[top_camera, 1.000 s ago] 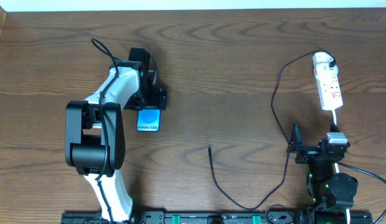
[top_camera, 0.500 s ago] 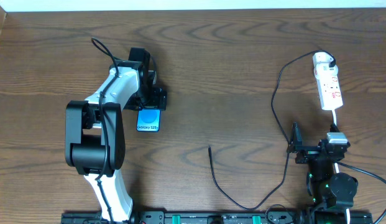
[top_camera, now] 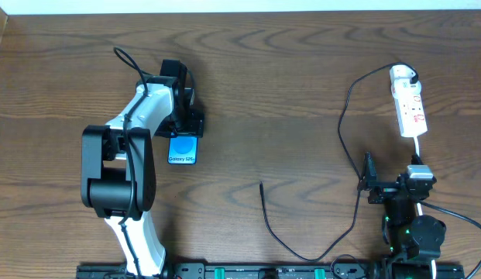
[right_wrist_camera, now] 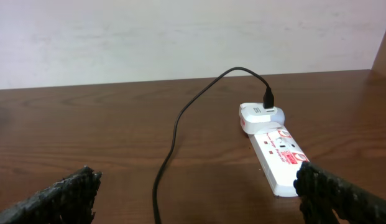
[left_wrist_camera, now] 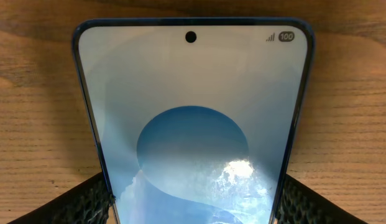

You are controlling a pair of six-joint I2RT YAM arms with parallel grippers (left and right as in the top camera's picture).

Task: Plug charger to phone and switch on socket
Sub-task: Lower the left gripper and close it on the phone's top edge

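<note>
A slim phone [top_camera: 183, 148] with a dark blue frame lies face up on the wooden surface [top_camera: 286, 77], its screen showing a blue circle on pale ground. It sits between the fingers of the left pincer [top_camera: 186, 128], whose pads [left_wrist_camera: 87, 202] stand wide at its long edges; whether they clamp it cannot be told. The right pincer [top_camera: 393, 180] gapes with nothing between its fingers. Ahead of it lies the white socket [top_camera: 409, 105] with red marks, the white charger [top_camera: 340, 128] plugged into its far end and its black cable trailing back past the pincer. The screen reads "Galaxy S25+" and a corner badge reads "100"; the socket's print is too small to read.
</note>
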